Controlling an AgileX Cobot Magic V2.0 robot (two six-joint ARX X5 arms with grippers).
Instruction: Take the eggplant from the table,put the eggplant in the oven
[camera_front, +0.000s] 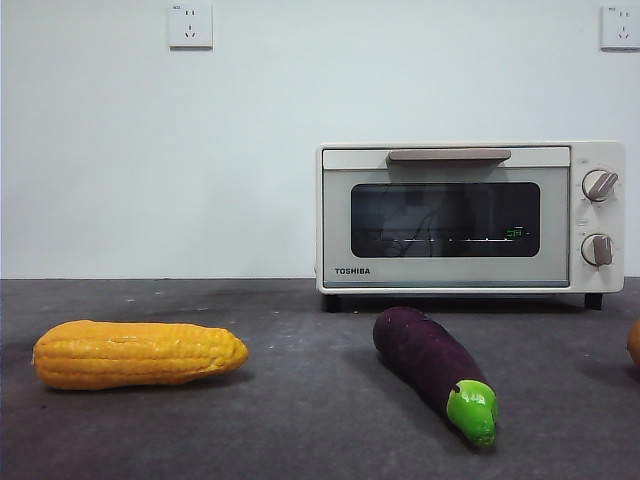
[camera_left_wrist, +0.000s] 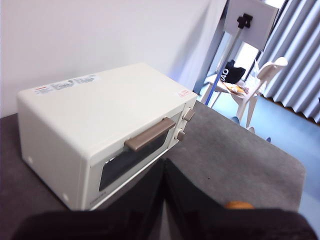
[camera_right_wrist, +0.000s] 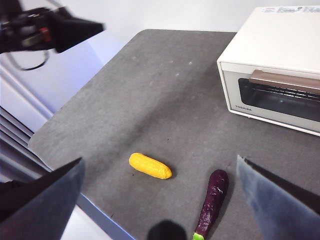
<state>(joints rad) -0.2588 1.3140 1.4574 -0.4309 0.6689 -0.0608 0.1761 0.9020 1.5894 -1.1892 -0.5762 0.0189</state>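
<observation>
The dark purple eggplant (camera_front: 428, 358) lies on the grey table (camera_front: 300, 430) in front of the oven (camera_front: 470, 215), its green cap (camera_front: 472, 410) pointing toward the front. In the right wrist view the eggplant (camera_right_wrist: 214, 194) lies far below my open right gripper (camera_right_wrist: 159, 160), which hangs high over the table with nothing between its jaws. The cream oven (camera_right_wrist: 272, 55) has its glass door closed. My left gripper (camera_left_wrist: 163, 165) is shut and empty, held high off to the left. Neither gripper shows in the front view.
A yellow-orange corn cob (camera_front: 140, 353) lies at the left, apart from the eggplant. A small orange thing (camera_front: 634, 345) peeks in at the right edge. The other arm (camera_right_wrist: 50, 27) shows dark in the right wrist view. The table's edge (camera_right_wrist: 75, 175) runs close by the corn (camera_right_wrist: 150, 166).
</observation>
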